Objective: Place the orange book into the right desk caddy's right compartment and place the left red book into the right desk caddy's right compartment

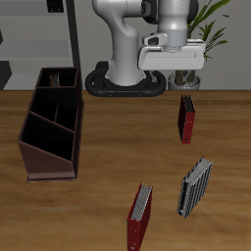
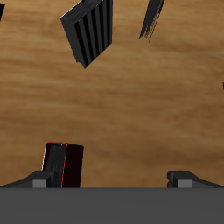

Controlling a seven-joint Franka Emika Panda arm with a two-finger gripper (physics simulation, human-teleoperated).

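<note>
The left red book (image 1: 186,118), dark red with a black edge strip, stands on edge on the table; it also shows in the wrist view (image 2: 64,164). My gripper (image 1: 184,82) hangs just above and behind it, open and empty, its fingertips (image 2: 38,181) spread wide in the wrist view, where the gripper (image 2: 112,180) has the book close to one finger. The right desk caddy (image 1: 47,147), dark maroon with inner dividers, stands across the table. The orange book shows in neither view.
A grey-and-black striped book (image 1: 194,186) (image 2: 87,31) and a brighter red book with pale page edge (image 1: 140,218) (image 2: 151,19) stand near the table's front edge. The robot base (image 1: 125,80) and a potted plant (image 1: 208,29) are at the back.
</note>
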